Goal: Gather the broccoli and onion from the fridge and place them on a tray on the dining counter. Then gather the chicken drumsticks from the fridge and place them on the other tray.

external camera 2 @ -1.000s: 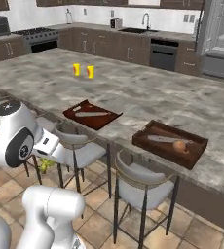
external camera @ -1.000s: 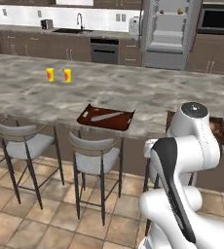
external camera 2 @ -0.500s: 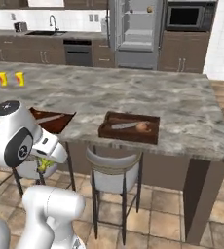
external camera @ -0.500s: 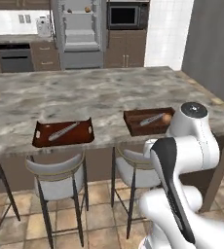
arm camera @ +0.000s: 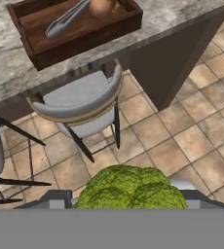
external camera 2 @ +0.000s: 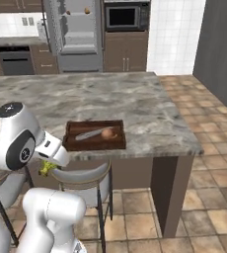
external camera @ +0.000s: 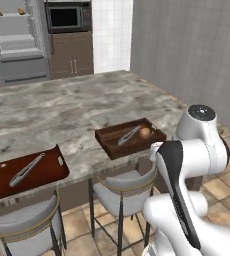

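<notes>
Broccoli (arm camera: pixel 132 190): lumpy green head at bottom centre of the hand view, pinched between the spread jaws of the gripper (arm camera: pixel 128 200). Judged light, springy, crushable; gentle hold across the crown advised. Onion (arm camera: pixel 102 7) lies in tray (arm camera: pixel 60 46), top.

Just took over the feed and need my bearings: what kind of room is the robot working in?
A home kitchen, by the look of it: an open fridge beside a built-in microwave in dark cabinets, and a marbled dining counter with cushioned stools and a wooden tray on top.
</notes>
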Controlling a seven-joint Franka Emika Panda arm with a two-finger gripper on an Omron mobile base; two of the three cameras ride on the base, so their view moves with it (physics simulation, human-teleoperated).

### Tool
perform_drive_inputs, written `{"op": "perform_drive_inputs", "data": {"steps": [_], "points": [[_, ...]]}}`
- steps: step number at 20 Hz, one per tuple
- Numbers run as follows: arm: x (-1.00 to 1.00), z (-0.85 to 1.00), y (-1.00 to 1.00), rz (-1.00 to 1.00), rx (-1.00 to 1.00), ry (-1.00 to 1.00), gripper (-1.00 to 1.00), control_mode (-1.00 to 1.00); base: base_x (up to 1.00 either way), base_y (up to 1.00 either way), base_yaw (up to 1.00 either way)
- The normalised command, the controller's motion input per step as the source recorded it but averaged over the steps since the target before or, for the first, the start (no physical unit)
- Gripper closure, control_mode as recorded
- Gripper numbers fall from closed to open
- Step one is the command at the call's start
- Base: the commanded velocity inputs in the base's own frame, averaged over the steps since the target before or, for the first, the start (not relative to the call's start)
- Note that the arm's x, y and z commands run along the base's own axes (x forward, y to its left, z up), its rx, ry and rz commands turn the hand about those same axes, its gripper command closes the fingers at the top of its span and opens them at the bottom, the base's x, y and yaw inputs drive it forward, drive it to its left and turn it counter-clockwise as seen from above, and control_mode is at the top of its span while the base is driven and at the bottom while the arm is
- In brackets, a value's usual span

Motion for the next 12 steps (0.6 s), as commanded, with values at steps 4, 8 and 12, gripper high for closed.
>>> {"op": "perform_drive_inputs", "data": {"steps": [4,8,12], "points": [[0.00,0.00,0.00,0.00,0.00,0.00,1.00,1.00,0.53,0.39,0.00],[0.01,0.11,0.16,0.00,-0.01,0.00,1.00,-1.00,0.07,0.14,0.00],[0.15,0.67,0.48,0.00,-0.16,0.00,1.00,-1.00,0.00,0.00,0.00]]}}
